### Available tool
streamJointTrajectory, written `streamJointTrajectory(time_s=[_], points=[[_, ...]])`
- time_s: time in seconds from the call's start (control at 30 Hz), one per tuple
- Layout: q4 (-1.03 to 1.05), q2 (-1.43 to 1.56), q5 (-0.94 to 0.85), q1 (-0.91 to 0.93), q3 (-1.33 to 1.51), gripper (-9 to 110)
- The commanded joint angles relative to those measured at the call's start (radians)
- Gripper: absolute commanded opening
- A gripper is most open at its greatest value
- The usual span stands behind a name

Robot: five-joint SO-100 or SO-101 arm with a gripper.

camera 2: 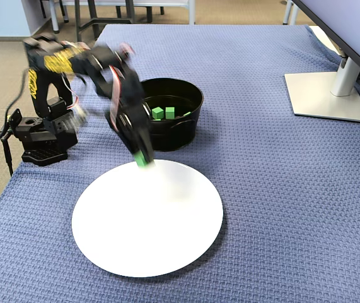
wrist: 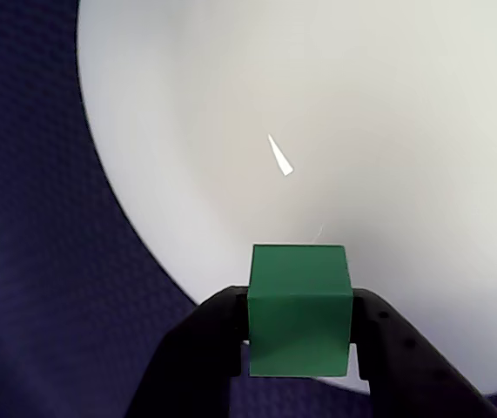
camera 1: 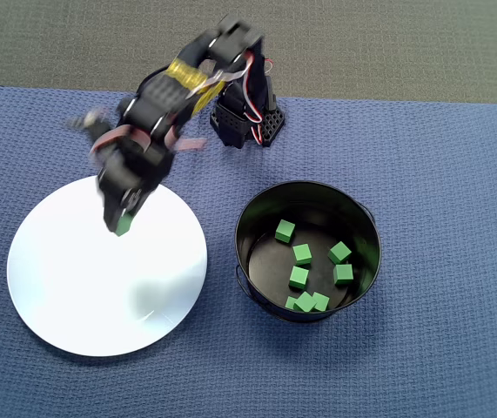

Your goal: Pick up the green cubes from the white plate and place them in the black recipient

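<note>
One cube (wrist: 299, 309) pinched between the gripper (camera 1: 123, 226) fingers, over the plate (camera 1: 100, 296) near its 12 o'clock rim in the overhead view. We see no other cube on the plate. Eight cubes (camera 1: 301, 254) lie in the pot (camera 1: 366, 218), at the plate's 3 o'clock. We read no writing anywhere.

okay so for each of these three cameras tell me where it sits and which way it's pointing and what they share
Overhead view: above the table, looking straight down at the plate, the pot and the whole arm.
Wrist view: on the arm, looking past the gripper and its cube down onto the plate.
Fixed view: at the table's edge, raised, looking across the plate toward the pot, arm base on its left.
All three share the held cube and the plate.
</note>
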Motion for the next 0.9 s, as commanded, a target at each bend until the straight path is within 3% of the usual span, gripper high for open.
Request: streamJointTrajectory(time_s=[0.0, 0.27, 0.4, 0.5, 0.6, 0.63, 0.7, 0.87], points=[[0.02, 0.39, 0.035, -0.146, 0.17, 0], [-0.17, 0.666, 0.16, -0.69, 0.477, 0], [-0.288, 0.693, 0.17, -0.841, 0.611, 0], [-0.365, 0.738, 0.161, -0.874, 0.724, 0], [-0.364, 0.733, 0.13, -0.877, 0.73, 28], [-0.35, 0.73, 0.13, -0.871, 0.718, 32], [-0.327, 0.732, 0.123, -0.854, 0.698, 36], [-0.238, 0.815, 0.066, -0.738, 0.669, 33]])
